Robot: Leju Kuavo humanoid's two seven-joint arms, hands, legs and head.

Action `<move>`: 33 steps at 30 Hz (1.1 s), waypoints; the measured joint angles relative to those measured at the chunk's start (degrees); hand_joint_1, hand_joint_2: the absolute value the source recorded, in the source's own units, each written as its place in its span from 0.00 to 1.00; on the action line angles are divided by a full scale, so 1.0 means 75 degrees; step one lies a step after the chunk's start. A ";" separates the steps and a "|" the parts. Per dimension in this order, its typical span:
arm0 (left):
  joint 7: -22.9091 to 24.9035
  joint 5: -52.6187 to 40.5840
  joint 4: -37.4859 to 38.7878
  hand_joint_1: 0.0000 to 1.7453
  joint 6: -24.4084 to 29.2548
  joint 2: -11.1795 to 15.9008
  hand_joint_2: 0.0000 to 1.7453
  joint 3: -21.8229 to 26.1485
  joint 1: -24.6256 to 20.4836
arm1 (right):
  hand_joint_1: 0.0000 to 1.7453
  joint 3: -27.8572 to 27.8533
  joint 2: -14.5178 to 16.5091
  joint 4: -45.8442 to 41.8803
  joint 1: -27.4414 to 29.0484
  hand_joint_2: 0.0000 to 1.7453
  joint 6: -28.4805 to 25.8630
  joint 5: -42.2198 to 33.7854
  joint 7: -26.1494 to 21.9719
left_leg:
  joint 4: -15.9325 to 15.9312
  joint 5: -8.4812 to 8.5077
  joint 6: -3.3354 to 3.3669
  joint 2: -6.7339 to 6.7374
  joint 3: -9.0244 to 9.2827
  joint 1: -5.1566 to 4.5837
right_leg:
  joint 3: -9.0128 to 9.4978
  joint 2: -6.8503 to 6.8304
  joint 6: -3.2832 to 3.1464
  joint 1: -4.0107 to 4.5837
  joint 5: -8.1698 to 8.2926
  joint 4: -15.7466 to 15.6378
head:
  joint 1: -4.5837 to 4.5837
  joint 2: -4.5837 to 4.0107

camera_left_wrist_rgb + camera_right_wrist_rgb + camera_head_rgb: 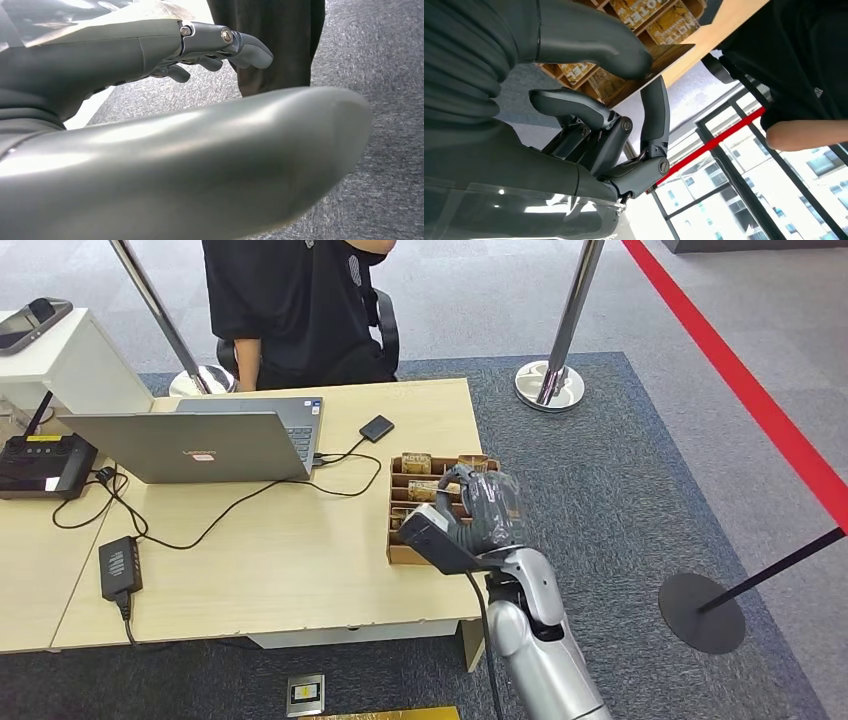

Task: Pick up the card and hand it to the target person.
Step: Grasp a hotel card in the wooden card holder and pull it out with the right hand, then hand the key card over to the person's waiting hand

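My right hand (478, 515) hovers over a wooden card box (398, 553) at the desk's right end. In the right wrist view its thumb (599, 45) and a finger (655, 107) pinch a thin dark card (671, 51) just above the box's slots, where yellow-brown cards (674, 22) stand. The target person (300, 310), in a black shirt, sits on the far side of the desk; a bare forearm (806, 135) of theirs is in the right wrist view. My left hand (200, 47) hangs low over grey carpet, fingers stretched out and holding nothing.
On the desk (290, 550) are an open laptop (190, 445), a black device (40, 465), a power adapter (120, 567), cables and a small black pad (377, 427). Stanchion bases (550, 380) (702, 612) stand on the carpet to the right.
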 joint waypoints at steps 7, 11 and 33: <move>0.0021 -0.0059 0.0000 0.00 0.0000 -0.0023 0.00 -0.0007 -0.0007 | 1.00 0.0119 0.0128 0.0179 -0.0386 1.00 -0.0276 0.0000 0.0018 | 0.0000 0.0006 -0.0005 0.0000 0.0001 0.0000 | 0.0000 0.0000 -0.0003 0.0000 0.0003 0.0002 | 0.0000 0.0000; 0.0069 -0.0110 0.0000 0.00 0.0000 -0.0036 0.00 -0.0013 -0.0009 | 0.99 0.0157 0.0217 0.0374 -0.0610 1.00 -0.0327 -0.0123 0.0021 | 0.0000 0.0007 -0.0005 0.0000 0.0000 0.0000 | 0.0000 0.0000 -0.0004 0.0000 0.0003 0.0002 | -0.0001 0.0000; 0.0259 -0.0326 0.0000 0.00 -0.0029 -0.0056 0.00 -0.0210 -0.0074 | 0.95 0.0140 0.0662 0.1789 -0.1763 1.00 -0.1249 -0.1094 -0.0657 | 0.0000 0.0015 -0.0005 -0.0001 0.0001 0.0000 | 0.0000 0.0000 -0.0009 0.0000 0.0008 0.0004 | -0.0001 0.0000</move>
